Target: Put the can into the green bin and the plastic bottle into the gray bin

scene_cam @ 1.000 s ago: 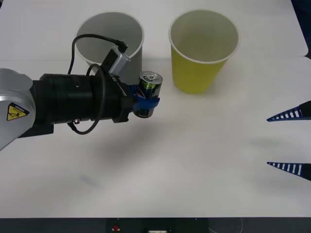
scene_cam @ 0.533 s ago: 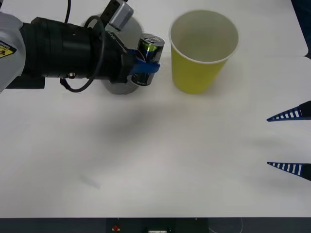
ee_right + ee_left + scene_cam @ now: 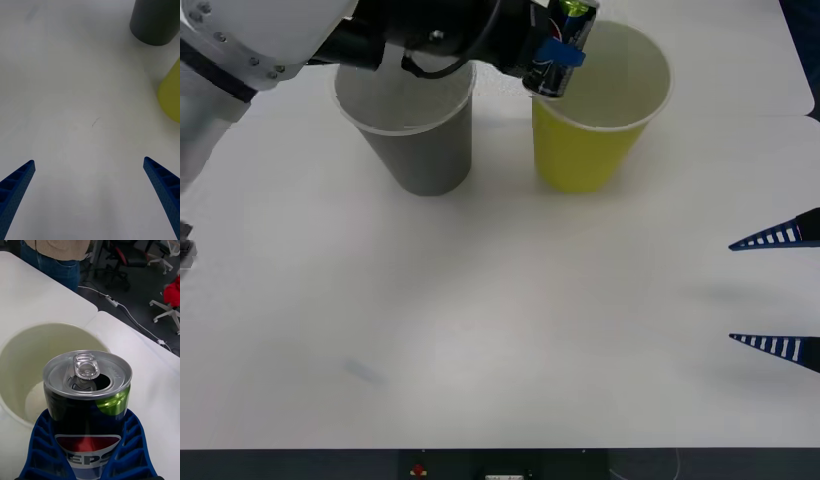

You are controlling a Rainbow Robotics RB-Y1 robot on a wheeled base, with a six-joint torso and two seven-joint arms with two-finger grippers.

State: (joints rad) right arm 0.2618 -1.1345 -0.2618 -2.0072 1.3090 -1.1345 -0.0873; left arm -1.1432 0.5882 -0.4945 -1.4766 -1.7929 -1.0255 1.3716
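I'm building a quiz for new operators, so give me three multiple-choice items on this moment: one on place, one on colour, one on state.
1. Where is the can?
A. above the green bin's rim
B. inside the gray bin
C. lying on the table

2. What colour are the right gripper's fingers?
A. black
B. blue
C. red

3. The left gripper is:
A. open, empty
B. shut on the can
C. parked

Key: 1 A, the can hangs over the green rim; 2 B, ribbed blue fingers; 3 B, its jaws clasp the can.

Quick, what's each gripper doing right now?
Left gripper: closed on the can, above the green bin.
Right gripper: open, holding nothing.
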